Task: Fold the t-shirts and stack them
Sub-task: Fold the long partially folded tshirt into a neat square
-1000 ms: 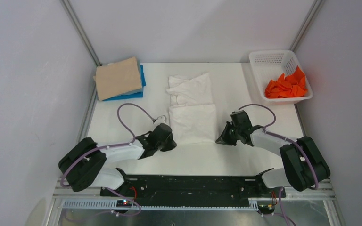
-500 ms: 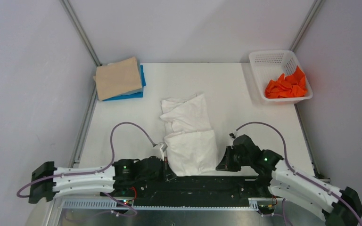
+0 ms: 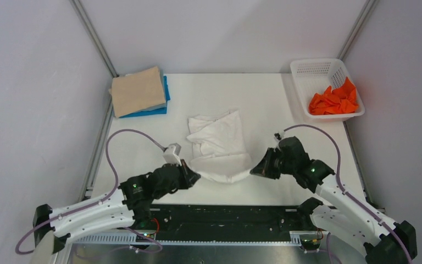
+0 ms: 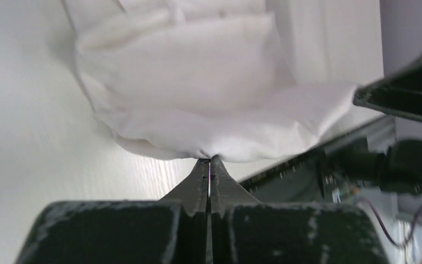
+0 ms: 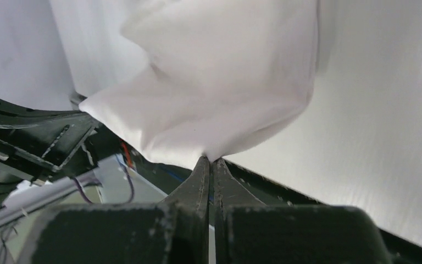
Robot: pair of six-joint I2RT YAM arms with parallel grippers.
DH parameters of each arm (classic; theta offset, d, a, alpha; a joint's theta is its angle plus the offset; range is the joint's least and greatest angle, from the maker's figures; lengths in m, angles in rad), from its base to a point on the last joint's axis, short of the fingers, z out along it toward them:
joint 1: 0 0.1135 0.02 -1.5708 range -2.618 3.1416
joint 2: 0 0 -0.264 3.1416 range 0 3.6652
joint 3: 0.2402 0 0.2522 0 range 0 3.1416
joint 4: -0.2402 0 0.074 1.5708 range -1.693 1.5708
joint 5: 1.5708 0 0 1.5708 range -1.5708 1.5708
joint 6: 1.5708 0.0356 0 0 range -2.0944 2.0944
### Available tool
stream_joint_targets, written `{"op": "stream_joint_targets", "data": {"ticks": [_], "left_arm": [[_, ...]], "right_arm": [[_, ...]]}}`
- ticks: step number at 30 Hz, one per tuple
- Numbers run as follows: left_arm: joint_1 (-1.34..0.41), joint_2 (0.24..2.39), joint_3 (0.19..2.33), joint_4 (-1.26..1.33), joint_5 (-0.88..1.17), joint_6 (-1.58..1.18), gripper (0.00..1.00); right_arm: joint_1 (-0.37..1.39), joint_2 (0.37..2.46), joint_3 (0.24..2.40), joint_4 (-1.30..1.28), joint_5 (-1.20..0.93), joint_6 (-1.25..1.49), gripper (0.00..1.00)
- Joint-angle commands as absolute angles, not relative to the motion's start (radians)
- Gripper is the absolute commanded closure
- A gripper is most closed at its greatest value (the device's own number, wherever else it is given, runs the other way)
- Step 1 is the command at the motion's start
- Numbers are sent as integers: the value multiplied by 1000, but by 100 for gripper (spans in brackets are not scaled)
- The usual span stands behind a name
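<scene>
The thin white t-shirt (image 3: pixel 218 144) lies partly folded mid-table, its near edge lifted and sagging between both grippers. My left gripper (image 3: pixel 194 177) is shut on the near-left corner, my right gripper (image 3: pixel 254 170) on the near-right corner. In the left wrist view the jaws (image 4: pixel 209 161) pinch the white cloth (image 4: pixel 198 93); in the right wrist view the tips (image 5: pixel 209 160) pinch the white shirt (image 5: pixel 225 71) likewise. A folded beige-tan t-shirt (image 3: pixel 137 91) rests on a folded blue t-shirt (image 3: pixel 165 108) at the back left. The orange t-shirt (image 3: pixel 334 101) sits crumpled in the basket.
The white lattice basket (image 3: pixel 314 66) stands at the back right corner. Grey walls with metal posts close in the table on three sides. The black base rail (image 3: pixel 225 215) runs along the near edge under both arms.
After dragging the white t-shirt toward the near edge, both grippers have risen and moved back over the table, lifting its near edge. The folded stack and basket have not moved.
</scene>
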State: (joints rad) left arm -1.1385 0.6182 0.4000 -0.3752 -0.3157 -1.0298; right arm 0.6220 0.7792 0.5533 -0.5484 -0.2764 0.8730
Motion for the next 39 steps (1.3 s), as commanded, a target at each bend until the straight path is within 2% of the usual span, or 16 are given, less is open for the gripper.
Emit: {"op": "stream_joint_targets", "data": {"ticks": [1, 16, 27, 39], "left_arm": [[-1014, 673, 530, -376, -418, -870, 100], [-606, 961, 782, -277, -257, -608, 100], [-444, 1272, 1002, -230, -203, -506, 100], [-341, 1633, 1207, -201, -164, -474, 100]], "right_arm": [[545, 828, 660, -392, -319, 820, 100], [359, 1200, 1005, -276, -365, 734, 100], [281, 1471, 1185, -173, -391, 713, 100], [238, 1791, 1377, -87, -411, 703, 100]]}}
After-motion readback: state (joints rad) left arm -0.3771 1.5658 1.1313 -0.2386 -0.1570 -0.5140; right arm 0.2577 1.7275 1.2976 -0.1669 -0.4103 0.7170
